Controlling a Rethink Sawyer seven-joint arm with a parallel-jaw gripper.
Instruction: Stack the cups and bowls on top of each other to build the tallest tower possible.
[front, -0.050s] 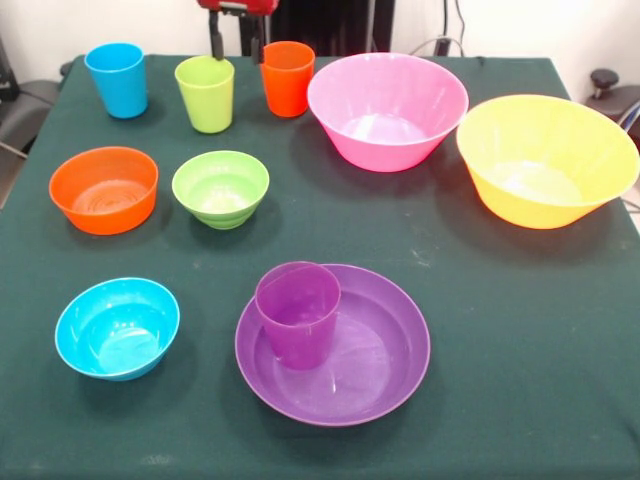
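Along the far row stand three cups: blue (117, 80), lime green (205, 93) and orange (287, 78). The purple cup (298, 314) stands upright inside the wide shallow purple bowl (375, 360) at the front. In the middle row sit the small orange bowl (104, 189) and small green bowl (220, 188). The small blue bowl (117, 327) is at the front left. The large pink bowl (387, 110) and large yellow bowl (547, 160) are on the right. No tower stands; nothing is stacked but the purple pair. My gripper (235, 42) hangs open and empty at the top edge, between the green and orange cups.
Everything rests on a dark green cloth (500, 330) that covers the table. Black objects lie beyond the table at the left edge (20, 110) and at the right edge (612, 92).
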